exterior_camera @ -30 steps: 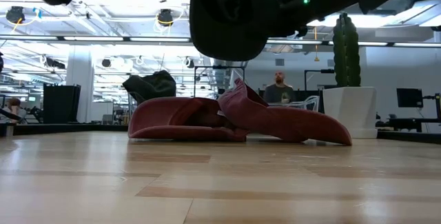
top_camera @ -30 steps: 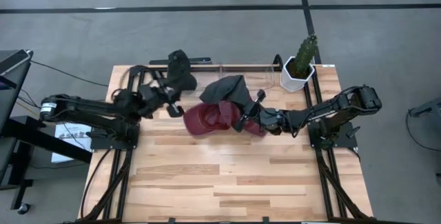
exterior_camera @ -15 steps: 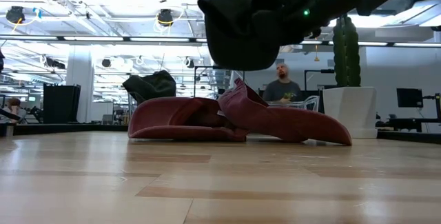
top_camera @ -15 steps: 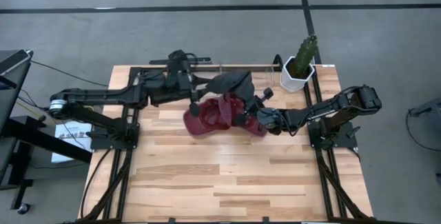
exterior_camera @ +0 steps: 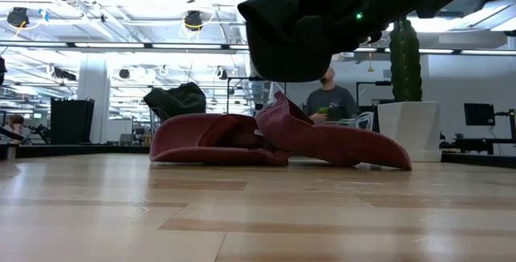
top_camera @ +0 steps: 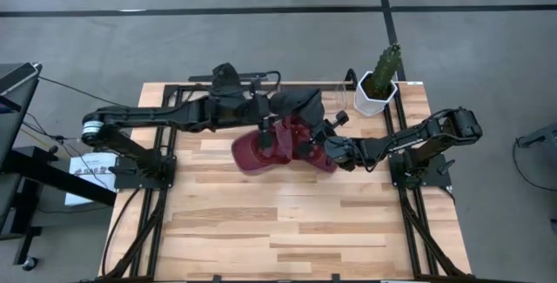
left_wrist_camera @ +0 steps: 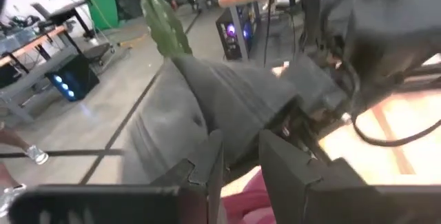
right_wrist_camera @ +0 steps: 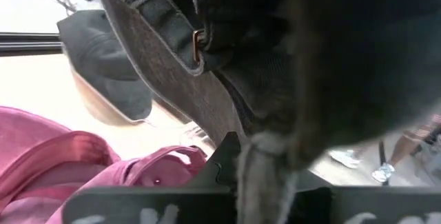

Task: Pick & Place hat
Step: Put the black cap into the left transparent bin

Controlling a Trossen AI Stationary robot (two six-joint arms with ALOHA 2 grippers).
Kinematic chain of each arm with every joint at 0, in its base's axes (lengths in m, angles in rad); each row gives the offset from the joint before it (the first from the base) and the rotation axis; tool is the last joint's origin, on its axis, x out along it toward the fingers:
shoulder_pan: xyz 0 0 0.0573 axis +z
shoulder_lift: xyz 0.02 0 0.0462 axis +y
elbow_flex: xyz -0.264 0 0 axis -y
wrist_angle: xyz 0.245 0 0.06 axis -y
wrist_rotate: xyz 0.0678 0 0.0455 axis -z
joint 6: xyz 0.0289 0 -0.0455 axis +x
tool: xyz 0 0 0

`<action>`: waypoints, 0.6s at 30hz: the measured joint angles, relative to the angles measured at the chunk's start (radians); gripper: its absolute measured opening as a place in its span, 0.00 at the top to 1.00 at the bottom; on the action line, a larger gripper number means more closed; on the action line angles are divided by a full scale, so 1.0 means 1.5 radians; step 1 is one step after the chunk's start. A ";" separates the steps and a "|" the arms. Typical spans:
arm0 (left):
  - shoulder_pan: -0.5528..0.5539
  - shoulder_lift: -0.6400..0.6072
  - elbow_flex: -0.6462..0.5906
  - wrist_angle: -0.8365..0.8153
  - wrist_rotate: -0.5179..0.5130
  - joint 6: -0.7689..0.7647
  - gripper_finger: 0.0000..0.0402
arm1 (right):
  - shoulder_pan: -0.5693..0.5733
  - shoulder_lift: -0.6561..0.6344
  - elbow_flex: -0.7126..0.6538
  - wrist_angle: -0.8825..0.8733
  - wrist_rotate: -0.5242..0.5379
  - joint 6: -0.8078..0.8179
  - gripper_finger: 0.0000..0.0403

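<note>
Above the wooden plank table (top_camera: 261, 222), the right gripper (top_camera: 305, 146) is clamped together on a soft dark grey hat (top_camera: 294, 105), which hangs crumpled over a floppy maroon hat (exterior_camera: 274, 139). Whether the left gripper (top_camera: 267, 127) grips anything, I cannot tell.

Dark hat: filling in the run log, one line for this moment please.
dark hat: lifted, right hand shut on it | left hand: beside hat | red hat: on table
</note>
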 joint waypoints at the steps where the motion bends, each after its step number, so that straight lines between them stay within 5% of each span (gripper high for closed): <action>1: -0.002 0.010 0.000 0.003 -0.002 0.000 0.77 | 0.000 0.000 0.000 0.000 0.005 0.002 0.99; 7: -0.016 0.060 0.000 0.021 -0.004 0.016 0.77 | 0.000 0.000 0.000 0.000 0.005 0.006 0.99; 14: 0.002 0.075 -0.001 0.070 -0.108 0.077 0.77 | 0.010 0.000 0.000 0.010 0.005 -0.028 0.99; 18: 0.035 0.075 -0.001 0.107 -0.112 0.093 0.77 | 0.027 0.000 0.000 0.039 0.003 -0.072 0.99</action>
